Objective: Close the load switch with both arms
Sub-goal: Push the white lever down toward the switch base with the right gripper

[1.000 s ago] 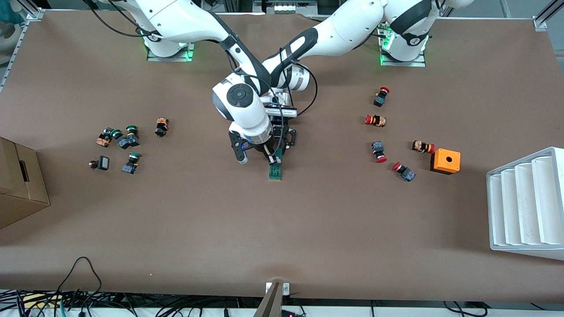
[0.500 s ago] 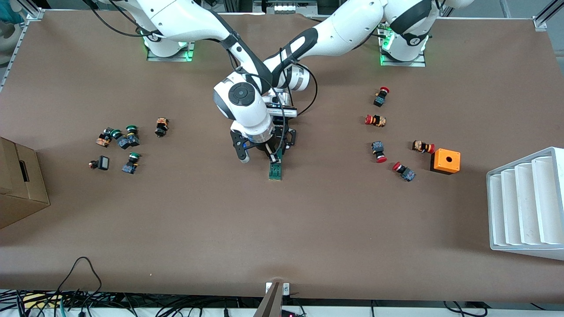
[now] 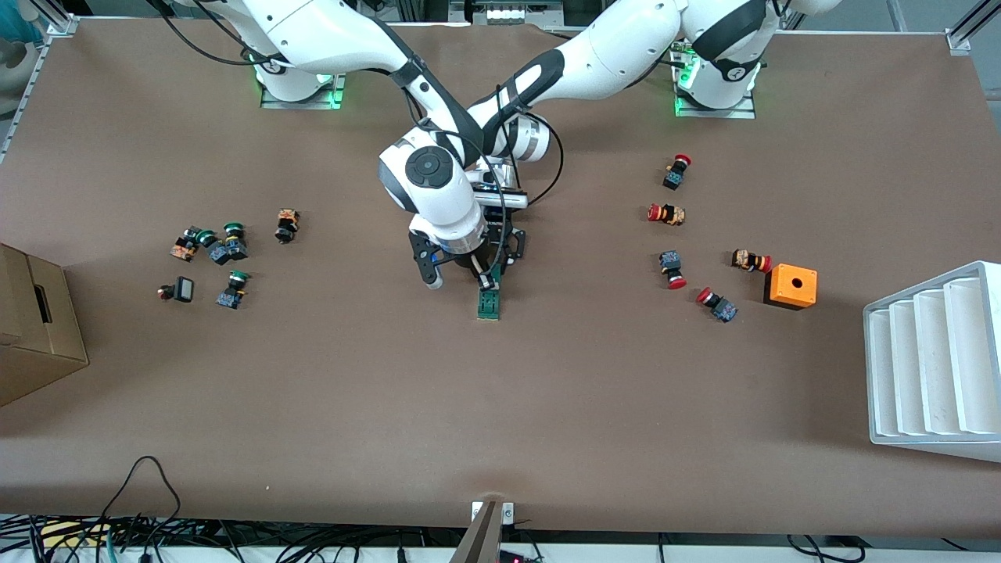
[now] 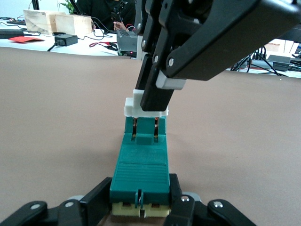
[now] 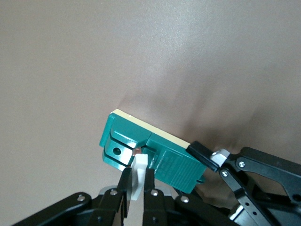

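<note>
**A:** Item one, from the right arm's end?

**B:** Right gripper [image 5: 136, 178], low at mid-table, fingers nearly closed and pinching the white sliding piece [image 5: 139, 175].

**A:** Item two?

**B:** Load switch [image 3: 489, 302], dark green, flat on the table [image 3: 500, 407] between the green-capped buttons [image 3: 223, 250] and the red-capped buttons [image 3: 676, 234]. Its long axis runs from the front camera toward the robots' bases.

**A:** Item three?

**B:** Left gripper [image 4: 140, 201], fingers narrowed onto the switch body at the end farther from the front camera, one on each side.

**A:** The deciding relation?

**B:** The white piece stands raised on the body, nearer the front camera than the left grip, so the two grips sit in line along the long axis. Judgement: the left arm braces while the right arm drives the piece home; an off-axis push could twist the body.

**A:** Markings?

**B:** None legible; only a ribbed green panel and two copper contacts [image 4: 135, 130].
</note>
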Controlling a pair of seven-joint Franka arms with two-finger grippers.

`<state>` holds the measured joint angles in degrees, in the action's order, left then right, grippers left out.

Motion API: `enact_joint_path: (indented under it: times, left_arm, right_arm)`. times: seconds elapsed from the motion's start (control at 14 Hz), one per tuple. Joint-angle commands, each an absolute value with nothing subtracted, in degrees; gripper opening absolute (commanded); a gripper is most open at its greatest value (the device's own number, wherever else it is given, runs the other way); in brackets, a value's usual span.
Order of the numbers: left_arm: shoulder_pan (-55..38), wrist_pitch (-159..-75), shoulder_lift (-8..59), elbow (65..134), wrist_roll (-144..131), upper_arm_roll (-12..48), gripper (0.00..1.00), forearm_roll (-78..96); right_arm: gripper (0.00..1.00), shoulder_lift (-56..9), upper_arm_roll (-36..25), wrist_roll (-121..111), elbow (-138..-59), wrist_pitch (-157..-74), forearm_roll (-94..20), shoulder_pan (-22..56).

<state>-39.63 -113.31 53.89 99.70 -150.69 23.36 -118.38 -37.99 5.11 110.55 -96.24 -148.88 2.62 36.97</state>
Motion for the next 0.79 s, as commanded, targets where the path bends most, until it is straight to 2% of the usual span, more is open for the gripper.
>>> enact_joint_path:
  times: [0.0, 0.71]
  left_arm:
    - [-40.08, -113.99, 55.99, 98.35, -152.49, 23.03, 0.47, -119.18]
    - [-40.08, -113.99, 55.99, 98.35, -152.49, 23.03, 0.47, -119.09]
  right_arm:
    - [0.14, -38.93, 5.45, 111.36, -93.78, -148.27, 3.34, 36.39]
    - [0.15, -41.92, 5.45, 111.36, -89.92, -148.18, 3.25, 35.42]
